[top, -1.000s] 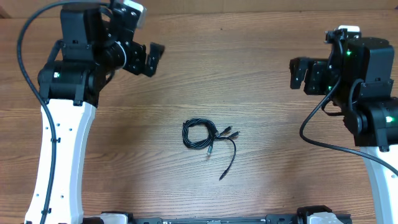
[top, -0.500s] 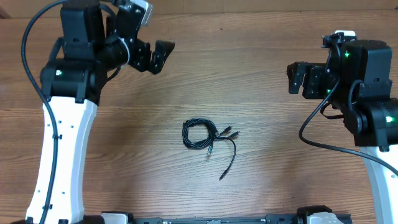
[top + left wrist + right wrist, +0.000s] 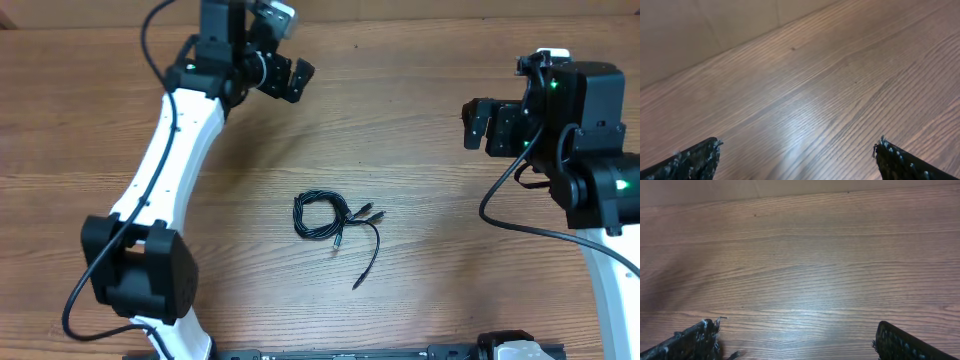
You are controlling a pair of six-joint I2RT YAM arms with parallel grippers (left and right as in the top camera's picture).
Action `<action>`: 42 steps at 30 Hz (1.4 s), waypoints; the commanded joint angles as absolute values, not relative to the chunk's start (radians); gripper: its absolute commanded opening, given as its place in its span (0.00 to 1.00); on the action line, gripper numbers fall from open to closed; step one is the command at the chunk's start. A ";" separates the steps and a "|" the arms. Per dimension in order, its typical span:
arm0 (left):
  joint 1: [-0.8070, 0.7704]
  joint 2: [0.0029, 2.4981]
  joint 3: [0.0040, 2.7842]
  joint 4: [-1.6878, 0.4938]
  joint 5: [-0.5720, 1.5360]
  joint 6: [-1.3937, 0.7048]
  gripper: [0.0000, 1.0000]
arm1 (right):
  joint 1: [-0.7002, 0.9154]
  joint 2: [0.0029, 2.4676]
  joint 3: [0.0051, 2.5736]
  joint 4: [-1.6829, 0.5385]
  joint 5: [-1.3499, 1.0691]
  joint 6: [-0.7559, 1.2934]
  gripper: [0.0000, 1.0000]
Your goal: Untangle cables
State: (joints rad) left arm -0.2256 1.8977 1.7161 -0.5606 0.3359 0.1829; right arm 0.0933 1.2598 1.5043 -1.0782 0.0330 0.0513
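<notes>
The cables (image 3: 322, 215) lie in the middle of the wooden table (image 3: 420, 250) as a small black coil. Their plug ends fan out to the right, and one tail (image 3: 368, 262) trails toward the near edge. My left gripper (image 3: 289, 79) hangs open far behind the coil, near the table's back edge. In the left wrist view its fingertips (image 3: 699, 159) stand wide apart over bare wood, the left gripper (image 3: 796, 147) holding nothing. My right gripper (image 3: 479, 124) is open at the right, well away from the coil. The right gripper (image 3: 796, 330) also shows only wood between its tips.
The left arm's white link (image 3: 175, 150) stretches diagonally across the table's left half. A thick black wire (image 3: 500, 215) loops down from the right arm. A pale wall (image 3: 700, 30) borders the table's back edge.
The left arm has stretched out, carrying its open gripper to the right and toward the back edge. The right arm and the cables have stayed put.
</notes>
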 commanded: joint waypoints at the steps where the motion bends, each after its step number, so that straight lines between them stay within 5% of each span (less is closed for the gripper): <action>1: -0.250 1.893 1.754 -0.522 0.345 0.154 1.00 | 0.098 1.260 1.531 -1.082 0.044 0.047 1.00; 14: -0.257 1.893 1.735 -0.621 0.393 0.127 1.00 | 0.098 1.263 1.531 -1.083 0.044 0.047 1.00; 19: -0.265 1.916 1.690 -0.656 0.394 0.119 0.89 | 0.098 1.282 1.531 -1.084 0.044 0.047 1.00; 34: -0.308 1.932 1.704 -1.210 0.552 0.206 0.88 | 0.098 1.327 1.531 -1.095 0.062 0.047 1.00; 42: -0.507 1.936 1.673 -1.234 0.315 0.239 0.91 | 0.098 1.327 1.531 -1.097 0.067 0.047 1.00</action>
